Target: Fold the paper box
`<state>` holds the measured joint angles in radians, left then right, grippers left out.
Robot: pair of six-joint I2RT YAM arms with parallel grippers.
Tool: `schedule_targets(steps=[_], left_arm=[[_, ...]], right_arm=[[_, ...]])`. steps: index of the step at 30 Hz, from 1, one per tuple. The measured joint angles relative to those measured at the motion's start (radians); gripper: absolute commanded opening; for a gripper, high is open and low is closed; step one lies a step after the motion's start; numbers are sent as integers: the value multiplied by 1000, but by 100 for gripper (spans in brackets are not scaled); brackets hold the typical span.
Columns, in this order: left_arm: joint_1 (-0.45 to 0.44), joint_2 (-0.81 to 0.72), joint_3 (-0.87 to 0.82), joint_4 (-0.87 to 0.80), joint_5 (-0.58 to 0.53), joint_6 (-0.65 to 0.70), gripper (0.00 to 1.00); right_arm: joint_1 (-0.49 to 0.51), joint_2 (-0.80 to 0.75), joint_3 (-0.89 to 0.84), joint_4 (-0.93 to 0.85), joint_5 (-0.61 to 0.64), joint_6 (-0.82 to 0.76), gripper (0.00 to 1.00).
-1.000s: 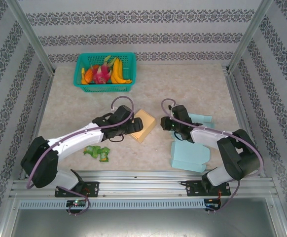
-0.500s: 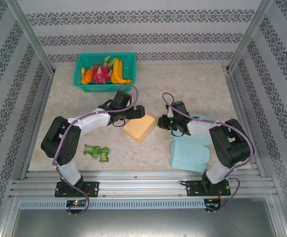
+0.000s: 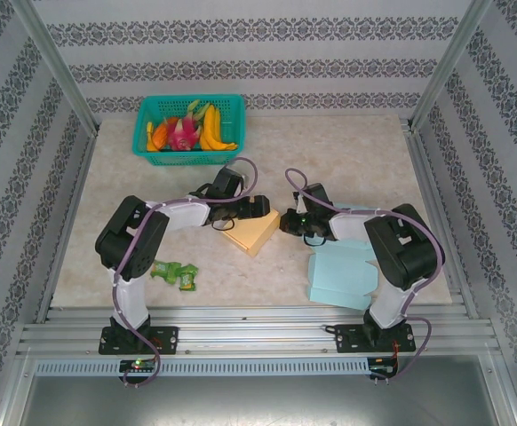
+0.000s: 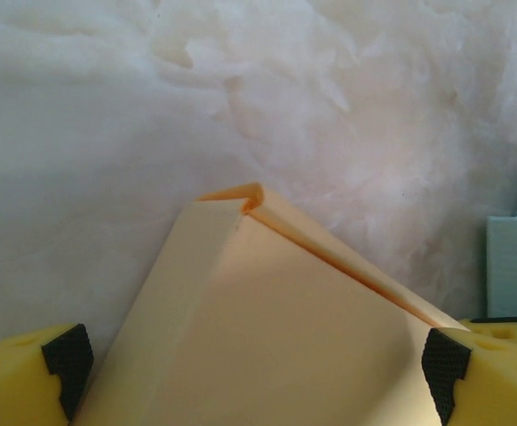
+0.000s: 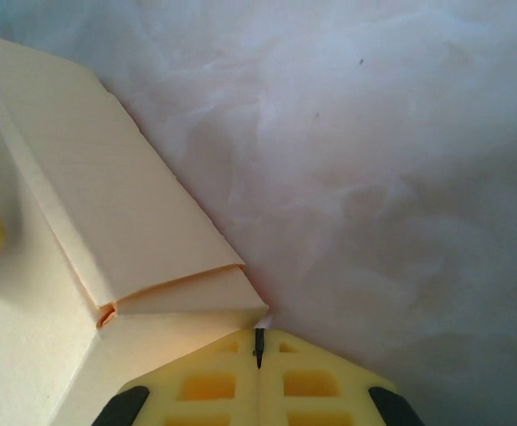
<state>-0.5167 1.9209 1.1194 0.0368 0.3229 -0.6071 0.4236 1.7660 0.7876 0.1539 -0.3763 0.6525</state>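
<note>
Top external, left end effector (image 3: 264,209) gaping over box (image 3: 251,234) edge, right end effector (image 3: 286,222) closed

The paper box (image 3: 251,232) is a pale peachy orange against a bench (image 3: 347,151) of cream with cloudy white marbling, and the flat card (image 3: 343,280) is light blue. The basket (image 3: 187,158) is teal, with yellow bananas (image 3: 212,131) and a pink dragon fruit (image 3: 183,133), the wrapper (image 3: 175,273) is green, and the walls (image 3: 258,34) are white with grey floral bands. The fingers (image 4: 498,373) of the left pincer (image 4: 257,373) are bright yellow with black tips.
</note>
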Motion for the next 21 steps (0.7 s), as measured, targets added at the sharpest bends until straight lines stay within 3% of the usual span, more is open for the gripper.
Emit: schedule_targets(steps=[21], left_arm=[[-46,-10,5,-20,-86,-50,98]], right_arm=[[22,30,48,21,53,4,0]])
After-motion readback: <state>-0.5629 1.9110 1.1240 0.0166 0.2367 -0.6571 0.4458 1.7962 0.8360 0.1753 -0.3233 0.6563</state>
